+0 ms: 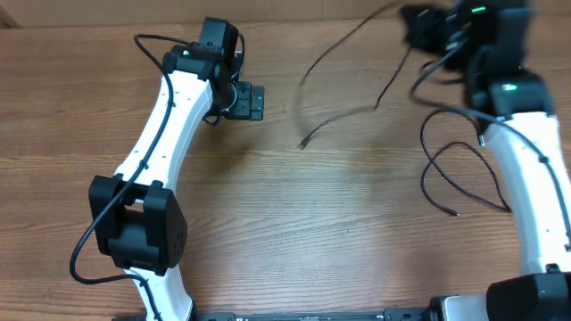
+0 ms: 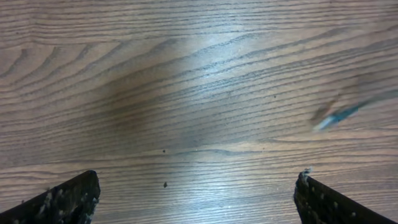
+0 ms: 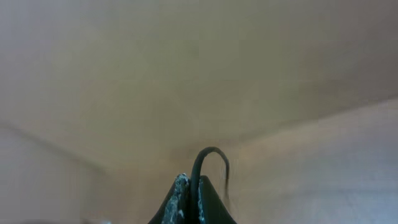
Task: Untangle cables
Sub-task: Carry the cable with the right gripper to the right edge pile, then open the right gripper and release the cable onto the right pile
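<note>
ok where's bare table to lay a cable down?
Bare: table near-middle, between left arm and looped cable; also the strip left of that arm. Crowded: far right, around the right hand and its pinched cable.

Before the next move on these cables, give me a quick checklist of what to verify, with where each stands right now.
1. Right gripper shut on a cable: ok.
2. Left gripper open, nothing in it: ok.
3. Held cable clear of the loop lying on the table: cannot tell.
4. Cable end in the left wrist view sharp enough to aim at: not ok, blurred.
</note>
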`<action>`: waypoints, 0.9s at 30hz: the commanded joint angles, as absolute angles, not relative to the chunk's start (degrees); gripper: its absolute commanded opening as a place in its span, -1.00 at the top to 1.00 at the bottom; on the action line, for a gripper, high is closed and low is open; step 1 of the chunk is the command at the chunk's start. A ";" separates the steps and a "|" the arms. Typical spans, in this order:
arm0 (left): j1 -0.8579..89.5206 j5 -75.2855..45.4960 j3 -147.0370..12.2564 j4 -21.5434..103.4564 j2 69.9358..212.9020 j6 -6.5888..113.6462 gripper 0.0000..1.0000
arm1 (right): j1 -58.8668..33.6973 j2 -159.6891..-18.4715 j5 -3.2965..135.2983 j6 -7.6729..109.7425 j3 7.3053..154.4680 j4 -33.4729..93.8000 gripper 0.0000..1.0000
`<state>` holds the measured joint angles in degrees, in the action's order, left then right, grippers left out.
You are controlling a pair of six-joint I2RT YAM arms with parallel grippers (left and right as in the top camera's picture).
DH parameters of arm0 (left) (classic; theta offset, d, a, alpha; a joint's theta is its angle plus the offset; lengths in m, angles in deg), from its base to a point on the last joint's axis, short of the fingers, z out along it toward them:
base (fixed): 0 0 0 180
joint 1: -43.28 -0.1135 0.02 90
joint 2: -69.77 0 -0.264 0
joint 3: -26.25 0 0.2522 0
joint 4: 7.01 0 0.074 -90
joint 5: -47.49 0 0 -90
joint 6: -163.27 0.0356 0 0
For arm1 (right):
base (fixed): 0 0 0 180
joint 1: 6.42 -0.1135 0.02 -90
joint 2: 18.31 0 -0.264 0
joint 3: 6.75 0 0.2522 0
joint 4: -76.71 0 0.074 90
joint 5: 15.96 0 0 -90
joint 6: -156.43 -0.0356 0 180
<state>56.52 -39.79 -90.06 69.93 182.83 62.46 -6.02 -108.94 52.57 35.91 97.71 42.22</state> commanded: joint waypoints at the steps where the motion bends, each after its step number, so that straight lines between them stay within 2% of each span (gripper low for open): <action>1: 56.41 -40.16 -91.54 69.88 182.61 61.45 -0.99 | 2.49 -108.76 46.95 24.22 99.26 42.65 0.93; 6: 56.41 -40.16 -91.54 69.88 182.59 61.45 -0.99 | 11.95 -109.68 48.66 24.48 98.86 31.53 0.93; 12: 56.41 -40.16 -91.54 69.88 182.61 61.45 -0.99 | 18.70 -114.20 62.71 24.65 97.88 14.18 0.93; 17: 56.41 -40.16 -91.54 69.91 182.59 61.45 -0.99 | 21.11 -118.49 64.70 24.68 96.94 4.84 0.93; 27: 56.41 -40.16 -91.54 69.88 182.59 61.45 -0.99 | 20.19 -123.28 65.99 24.46 94.14 -11.99 0.93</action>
<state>56.52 -39.79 -90.17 69.93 182.83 62.46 20.95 -122.97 64.68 24.65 96.37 -10.92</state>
